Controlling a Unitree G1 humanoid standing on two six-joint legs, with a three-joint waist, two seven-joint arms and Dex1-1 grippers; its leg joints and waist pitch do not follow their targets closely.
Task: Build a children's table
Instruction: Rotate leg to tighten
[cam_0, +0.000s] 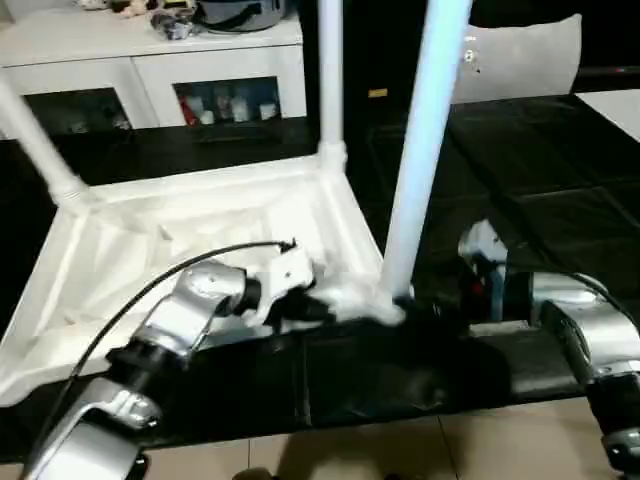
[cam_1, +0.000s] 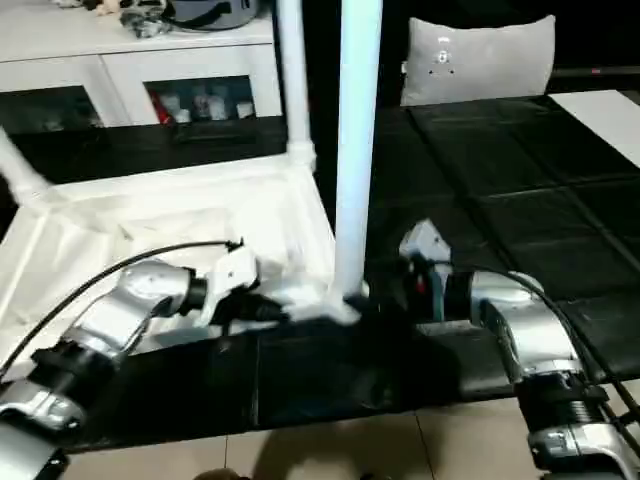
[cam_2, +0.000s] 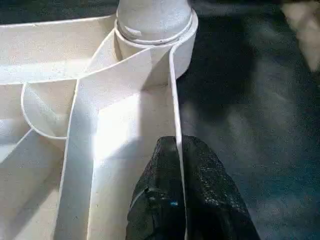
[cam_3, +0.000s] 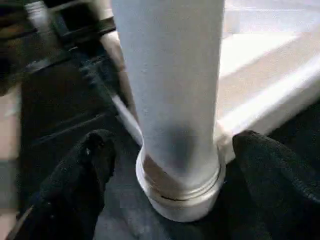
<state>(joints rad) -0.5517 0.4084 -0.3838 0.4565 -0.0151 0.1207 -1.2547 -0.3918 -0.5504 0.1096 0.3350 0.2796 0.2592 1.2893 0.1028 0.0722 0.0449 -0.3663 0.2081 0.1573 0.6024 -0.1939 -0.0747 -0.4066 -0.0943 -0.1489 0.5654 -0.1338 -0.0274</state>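
Note:
The children's table lies upside down on black mats; its white ribbed tabletop (cam_0: 200, 215) faces up. One leg (cam_0: 425, 150) stands in the near right corner socket (cam_3: 180, 200). Two more legs rise from the far right corner (cam_0: 330, 70) and the far left corner (cam_0: 35, 140). My left gripper (cam_2: 179, 150) is shut on the tabletop's thin rim just short of the near right socket. My right gripper (cam_3: 170, 150) is open, with one black finger (cam_3: 85, 165) on each side of the near leg's base and a gap on both sides.
A white cabinet (cam_0: 150, 70) with glass doors stands at the back left. A pale cushion (cam_1: 480, 55) leans at the back right, and a white sheet (cam_0: 615, 105) lies at the far right. Tan floor tiles (cam_0: 400, 450) begin at the mat's near edge.

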